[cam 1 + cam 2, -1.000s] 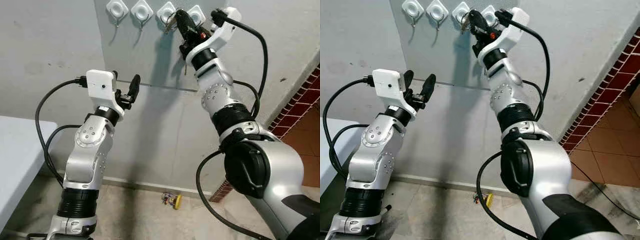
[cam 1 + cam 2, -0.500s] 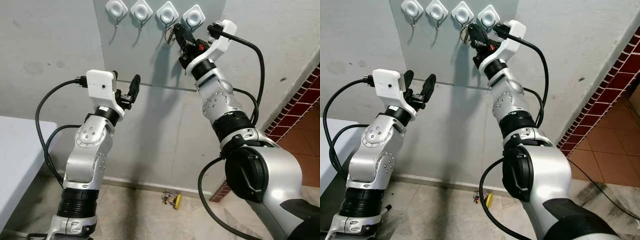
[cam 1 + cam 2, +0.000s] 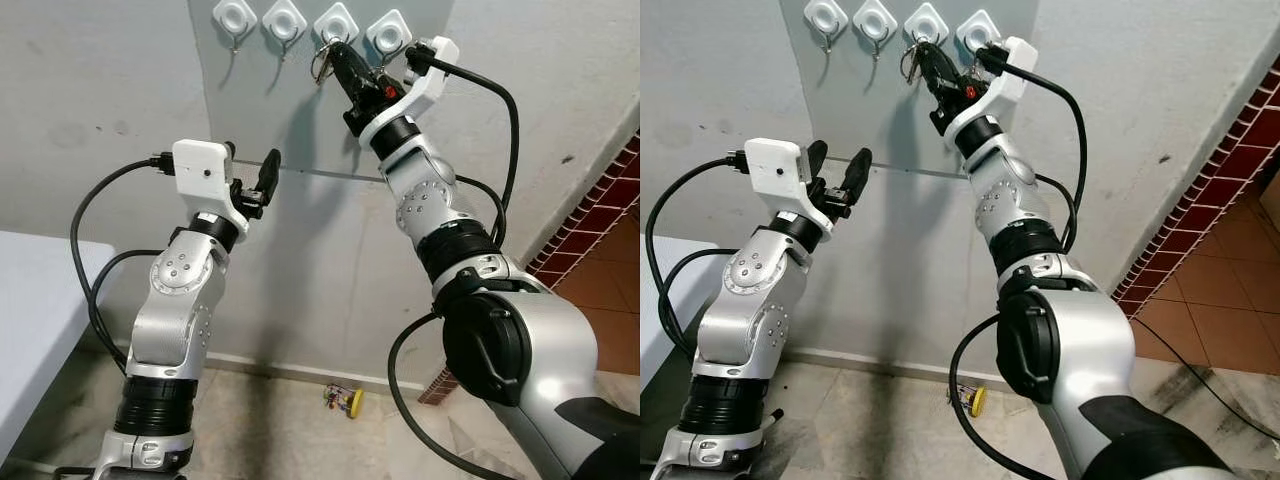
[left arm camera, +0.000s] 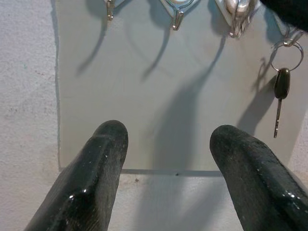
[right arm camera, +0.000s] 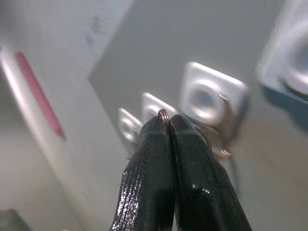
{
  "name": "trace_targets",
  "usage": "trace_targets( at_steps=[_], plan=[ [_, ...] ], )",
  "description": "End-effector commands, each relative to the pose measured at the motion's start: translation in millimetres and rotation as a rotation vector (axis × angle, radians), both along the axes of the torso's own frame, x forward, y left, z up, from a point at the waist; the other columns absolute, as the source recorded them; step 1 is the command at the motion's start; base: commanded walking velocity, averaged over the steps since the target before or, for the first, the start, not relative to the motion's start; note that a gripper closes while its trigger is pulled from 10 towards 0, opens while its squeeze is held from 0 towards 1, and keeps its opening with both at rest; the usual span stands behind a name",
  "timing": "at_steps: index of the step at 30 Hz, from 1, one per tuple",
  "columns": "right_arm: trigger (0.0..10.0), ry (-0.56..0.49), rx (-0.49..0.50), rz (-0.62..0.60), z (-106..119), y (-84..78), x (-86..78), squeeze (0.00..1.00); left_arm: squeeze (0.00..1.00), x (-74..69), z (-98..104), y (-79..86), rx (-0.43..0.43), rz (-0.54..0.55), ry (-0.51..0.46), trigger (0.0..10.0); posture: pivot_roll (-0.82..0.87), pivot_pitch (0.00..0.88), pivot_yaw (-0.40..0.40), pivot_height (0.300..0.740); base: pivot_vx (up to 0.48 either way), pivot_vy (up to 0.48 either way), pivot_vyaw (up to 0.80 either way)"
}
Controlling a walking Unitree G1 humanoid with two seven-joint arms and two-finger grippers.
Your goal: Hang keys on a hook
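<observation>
**A:** Bringing the keys [image 3: 322,62] up to the row of four white hooks [image 3: 284,20] on the grey wall panel [image 3: 300,120]. Looks like the hanging step itself, not yet finished.

**B:** Held by which arm?

**A:** By the right gripper [image 3: 337,58], raised high against the panel, just below the third hook [image 3: 336,24] counting from the robot's left. Fingers pressed tight together, pinching the thin metal key ring [image 5: 163,115]; a sliver of ring pokes out at the very tips in the right wrist view. One dark-headed key [image 4: 281,84] dangling from the fourth hook on its own ring, close against the panel, seen from the left wrist camera.

**B:** Already on the hook?

**A:** Hard to tell. Ring sits right at the metal prong under the white base, but no clear sign of it looped over.

**B:** Next move, then?

**A:** Probably a small, careful nudge to slip the ring over the prong's upturned tip, then a gentle easing apart of the fingers. Risk of the ring sliding off and dropping if released too soon.

**B:** And the other arm?

**A:** Left gripper [image 3: 254,181] raised at chest height, pointing at the wall lower down, fingers spread wide, holding nothing, touching nothing. Small yellow object [image 3: 345,401] lying on the floor by the wall, too small to identify.
</observation>
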State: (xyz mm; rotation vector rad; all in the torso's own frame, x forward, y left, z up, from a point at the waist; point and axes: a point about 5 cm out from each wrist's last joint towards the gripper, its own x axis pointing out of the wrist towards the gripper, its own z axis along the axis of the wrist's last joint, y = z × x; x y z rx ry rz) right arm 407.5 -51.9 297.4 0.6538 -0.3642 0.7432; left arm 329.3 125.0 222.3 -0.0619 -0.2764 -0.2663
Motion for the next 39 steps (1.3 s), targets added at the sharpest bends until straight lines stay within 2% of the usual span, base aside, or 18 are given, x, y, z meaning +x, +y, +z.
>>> trace_targets(
  at_steps=[1, 13, 28, 39],
  plan=[
    [10.0, -0.056, 0.023, 0.017, 19.6, 2.0, -1.7, 0.00, 0.00, -0.1, 5.1, -2.4, 0.011, -0.003, -0.019, 10.0, -0.05, 0.040, -0.046, 0.740, 0.000, 0.000, 0.00],
    [10.0, -0.044, 0.038, 0.002, 28.1, 1.7, -0.1, 0.00, 0.00, -1.2, 5.0, -2.3, 0.009, 0.002, -0.019, 10.0, -0.05, 0.048, -0.054, 0.740, 0.000, 0.000, 0.00],
    [10.0, 0.037, 0.012, -0.075, 13.5, -5.6, 5.0, 0.00, 0.00, -2.9, 4.8, -0.8, 0.008, 0.009, -0.017, 10.0, -0.04, 0.055, -0.053, 0.740, 0.000, 0.000, 0.00],
    [10.0, 0.046, 0.014, -0.095, 7.3, -11.9, 6.0, 0.00, 0.00, -3.1, 3.9, -0.5, 0.011, 0.006, -0.013, 10.0, -0.05, 0.060, -0.047, 0.740, 0.000, 0.000, 0.00]
  ],
)
